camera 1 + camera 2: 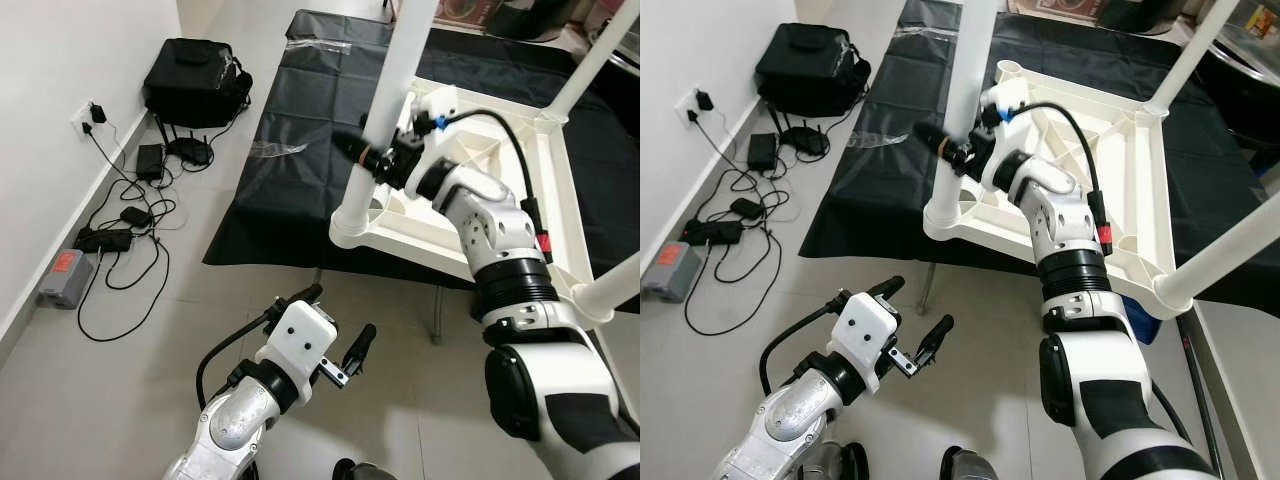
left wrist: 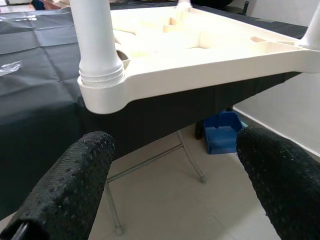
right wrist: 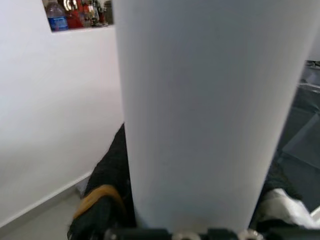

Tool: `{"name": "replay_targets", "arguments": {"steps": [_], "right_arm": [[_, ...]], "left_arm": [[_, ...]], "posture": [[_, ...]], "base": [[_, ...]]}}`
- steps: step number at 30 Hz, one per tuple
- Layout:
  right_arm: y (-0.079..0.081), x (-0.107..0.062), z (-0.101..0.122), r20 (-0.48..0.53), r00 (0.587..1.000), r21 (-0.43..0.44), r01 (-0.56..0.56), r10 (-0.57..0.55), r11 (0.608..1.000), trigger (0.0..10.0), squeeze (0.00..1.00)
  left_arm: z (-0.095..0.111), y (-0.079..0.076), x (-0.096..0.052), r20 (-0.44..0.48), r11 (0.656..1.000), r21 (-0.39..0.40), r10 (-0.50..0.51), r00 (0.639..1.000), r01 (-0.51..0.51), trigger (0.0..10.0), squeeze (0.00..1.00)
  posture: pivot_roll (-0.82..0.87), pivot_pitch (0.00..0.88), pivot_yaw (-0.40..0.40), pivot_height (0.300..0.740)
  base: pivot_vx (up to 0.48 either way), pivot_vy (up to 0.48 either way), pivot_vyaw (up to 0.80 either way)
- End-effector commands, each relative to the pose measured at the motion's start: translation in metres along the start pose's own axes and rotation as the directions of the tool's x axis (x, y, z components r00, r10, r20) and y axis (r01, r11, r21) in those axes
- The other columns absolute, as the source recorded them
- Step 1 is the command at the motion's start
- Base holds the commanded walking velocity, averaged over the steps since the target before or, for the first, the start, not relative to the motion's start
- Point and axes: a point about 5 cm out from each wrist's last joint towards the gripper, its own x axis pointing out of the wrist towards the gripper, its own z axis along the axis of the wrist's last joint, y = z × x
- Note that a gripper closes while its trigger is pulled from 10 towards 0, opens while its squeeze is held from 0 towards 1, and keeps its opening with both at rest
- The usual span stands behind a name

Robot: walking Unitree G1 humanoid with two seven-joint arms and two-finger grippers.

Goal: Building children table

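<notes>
Behind white leg [image 3: 205,115], right fingers [image 1: 362,148] half-hidden

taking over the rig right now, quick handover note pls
Right gripper is shut on the near-left white leg, just above its socket.
Left gripper is open and idle, low in front of the black-covered work table.
The white tabletop lies upside down on it, with three legs standing in corner sockets.
The far-left socket looks empty.
Left: probably seat the held leg fully, fit the fourth, then flip the table.

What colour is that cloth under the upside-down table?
Black. The cloth shows best in the left eye view.
</notes>
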Motion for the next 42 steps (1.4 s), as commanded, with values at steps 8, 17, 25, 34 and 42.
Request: {"name": "replay_targets", "arguments": {"steps": [8,17,25,34,42], "right_arm": [[-0.029,-0.013,-0.004,0.005,0.924,-0.088,0.382,-0.383,0.920,0.0,0.00],[-0.043,-0.053,-0.015,-0.032,0.367,-0.026,0.930,-0.930,0.368,0.0,0.00],[-0.015,-0.018,-0.021,-0.117,0.510,0.105,0.859,-0.852,0.500,10.0,0.00],[-0.006,0.001,-0.031,-0.164,0.793,0.080,0.604,-0.587,0.793,10.0,0.00],[-0.018,-0.008,-0.022,-0.071,0.938,0.156,0.345,-0.338,0.925,10.0,1.00]], "left_arm": [[-0.002,0.000,-0.001,-0.019,1.000,-0.009,0.001,1.000,-0.001,10.0,0.00],[-0.003,0.000,-0.001,-0.025,1.000,-0.003,0.001,1.000,-0.002,10.0,0.00],[-0.003,0.000,0.000,-0.024,1.000,-0.005,-0.001,1.000,0.001,10.0,0.00],[-0.004,0.000,0.001,-0.026,1.000,-0.008,0.003,1.000,-0.003,10.0,0.00],[-0.004,0.001,0.002,-0.023,1.000,-0.006,0.005,1.000,-0.005,10.0,0.00]], "posture": [[0.12,0.181,-0.092,0.740],[0.12,0.178,-0.091,0.740],[0.12,0.183,-0.092,0.740],[0.12,0.180,-0.100,0.740],[0.12,0.178,-0.100,0.740]], "base": [[0.000,0.000,0.00],[0.000,0.000,0.00],[0.000,0.000,0.00],[0.000,0.000,0.00],[0.000,0.000,0.00]]}}
